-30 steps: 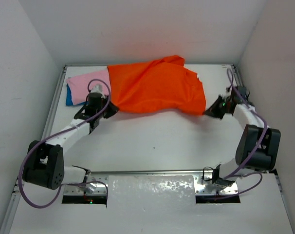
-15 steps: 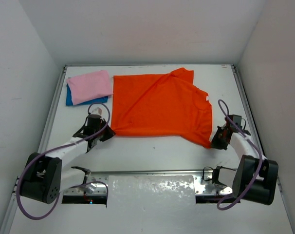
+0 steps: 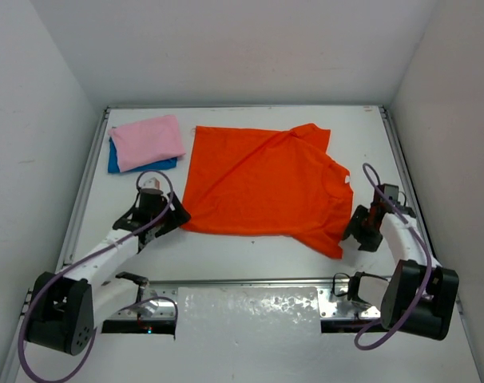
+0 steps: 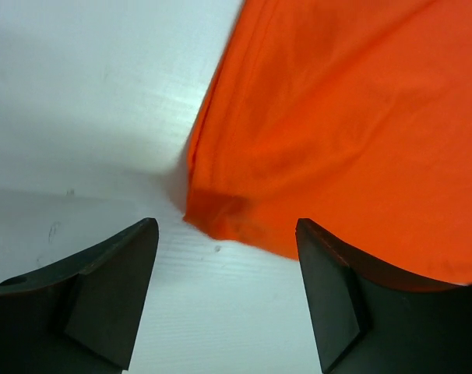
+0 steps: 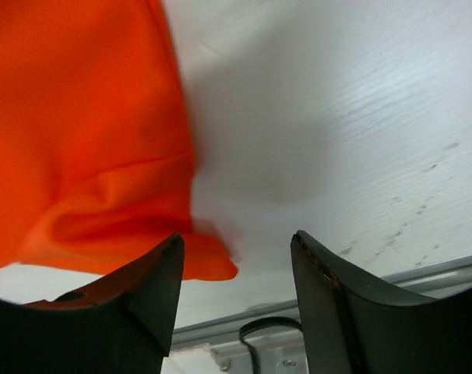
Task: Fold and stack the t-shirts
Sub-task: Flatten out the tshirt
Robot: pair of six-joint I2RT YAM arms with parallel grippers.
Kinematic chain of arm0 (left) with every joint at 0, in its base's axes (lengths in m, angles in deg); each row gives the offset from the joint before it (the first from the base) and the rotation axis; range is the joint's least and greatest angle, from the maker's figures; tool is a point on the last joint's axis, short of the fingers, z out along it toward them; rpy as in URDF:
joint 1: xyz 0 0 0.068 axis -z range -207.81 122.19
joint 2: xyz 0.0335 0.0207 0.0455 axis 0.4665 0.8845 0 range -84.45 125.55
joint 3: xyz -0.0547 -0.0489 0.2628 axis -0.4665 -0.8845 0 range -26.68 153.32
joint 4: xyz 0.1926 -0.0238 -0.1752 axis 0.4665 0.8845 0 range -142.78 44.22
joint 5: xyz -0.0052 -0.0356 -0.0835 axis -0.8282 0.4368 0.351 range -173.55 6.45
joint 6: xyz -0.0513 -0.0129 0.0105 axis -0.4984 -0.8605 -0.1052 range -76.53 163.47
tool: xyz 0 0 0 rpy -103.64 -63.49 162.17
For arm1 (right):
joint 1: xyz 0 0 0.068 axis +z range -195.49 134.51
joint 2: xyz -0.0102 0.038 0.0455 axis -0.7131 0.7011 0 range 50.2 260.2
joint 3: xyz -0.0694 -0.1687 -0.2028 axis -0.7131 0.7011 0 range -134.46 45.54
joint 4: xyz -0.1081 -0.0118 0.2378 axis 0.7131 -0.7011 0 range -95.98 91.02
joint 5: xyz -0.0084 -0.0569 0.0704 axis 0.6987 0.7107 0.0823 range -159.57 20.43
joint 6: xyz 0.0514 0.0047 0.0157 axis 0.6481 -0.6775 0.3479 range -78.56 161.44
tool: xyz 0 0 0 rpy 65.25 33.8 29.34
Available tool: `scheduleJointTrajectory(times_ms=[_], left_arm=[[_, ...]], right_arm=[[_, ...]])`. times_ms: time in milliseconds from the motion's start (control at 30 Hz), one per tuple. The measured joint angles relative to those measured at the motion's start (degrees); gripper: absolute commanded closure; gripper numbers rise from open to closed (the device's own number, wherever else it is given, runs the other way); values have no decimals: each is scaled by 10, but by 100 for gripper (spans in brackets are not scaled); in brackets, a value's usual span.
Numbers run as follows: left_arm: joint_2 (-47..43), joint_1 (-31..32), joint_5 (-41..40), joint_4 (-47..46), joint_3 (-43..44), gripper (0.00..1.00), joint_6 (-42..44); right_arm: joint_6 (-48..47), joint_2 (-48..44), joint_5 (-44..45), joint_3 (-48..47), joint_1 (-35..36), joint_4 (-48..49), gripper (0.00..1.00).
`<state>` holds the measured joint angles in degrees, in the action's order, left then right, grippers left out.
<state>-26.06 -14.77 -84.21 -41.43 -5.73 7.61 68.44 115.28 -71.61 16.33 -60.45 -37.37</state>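
The orange-red t-shirt (image 3: 266,183) lies spread flat on the white table, with one sleeve (image 3: 318,136) at the far right. A folded pink t-shirt (image 3: 148,140) rests on a folded blue t-shirt (image 3: 114,161) at the far left. My left gripper (image 3: 178,215) stands open just off the orange shirt's near left corner (image 4: 213,210), nothing between its fingers. My right gripper (image 3: 355,231) is open beside the shirt's near right corner (image 5: 209,265), which lies loose on the table.
Metal rails run along the table's left edge (image 3: 86,183) and right edge (image 3: 402,167). The near rail (image 5: 361,292) with a cable shows below the right gripper. White walls close in the table on three sides.
Both grippers drew the orange shirt toward the near side, laid it flat, then opened and let its corners go. The shirt now lies spread out.
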Motion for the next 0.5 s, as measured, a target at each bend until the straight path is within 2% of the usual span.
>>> scheduleJointTrajectory(times_ms=[167, 233, 400, 500], left_arm=[[19, 0, -19, 27, 97, 30, 0], [46, 0, -14, 14, 138, 30, 4], [181, 0, 34, -32, 219, 34, 36], [251, 2, 64, -50, 230, 34, 57]], right_arm=[[14, 29, 3, -118, 0, -30, 35], [16, 53, -13, -160, 0, -15, 36], [18, 137, -66, -214, 0, 46, 37], [15, 198, -95, -246, 0, 66, 39]])
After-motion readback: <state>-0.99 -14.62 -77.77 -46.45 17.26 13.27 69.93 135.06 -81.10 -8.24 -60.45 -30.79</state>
